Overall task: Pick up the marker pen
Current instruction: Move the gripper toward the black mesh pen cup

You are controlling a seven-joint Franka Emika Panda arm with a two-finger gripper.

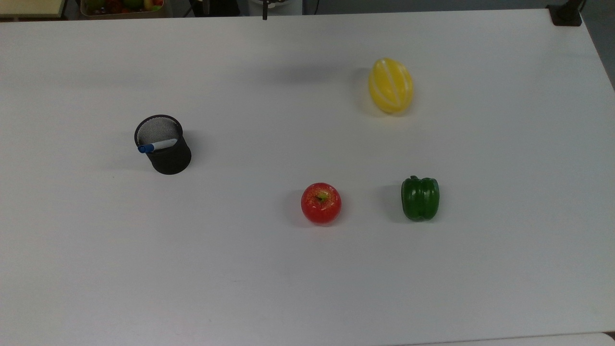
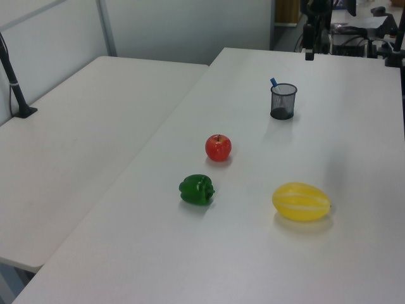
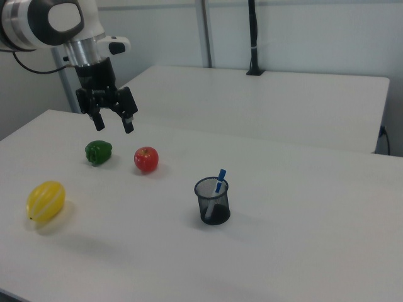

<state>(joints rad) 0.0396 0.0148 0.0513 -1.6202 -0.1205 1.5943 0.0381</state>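
Note:
The marker pen [image 1: 159, 144] is white with a blue cap. It leans inside a black mesh cup [image 1: 171, 159] on the top view's left, cap end up over the rim. The pen's blue tip [image 2: 274, 82] pokes out of the cup [image 2: 283, 105] in the left view, and the marker pen [image 3: 220, 179] stands in the cup [image 3: 213, 205] in the right view. My gripper [image 3: 114, 124] hangs open in the right view's upper left, high above the table with nothing between its fingers, well to the left of the cup.
A red apple [image 1: 321, 203], a green bell pepper [image 1: 420, 198] and a yellow striped melon [image 1: 390, 85] lie on the white table [image 1: 307, 278], to the right of the cup in the top view. A second table [image 2: 82, 126] adjoins it.

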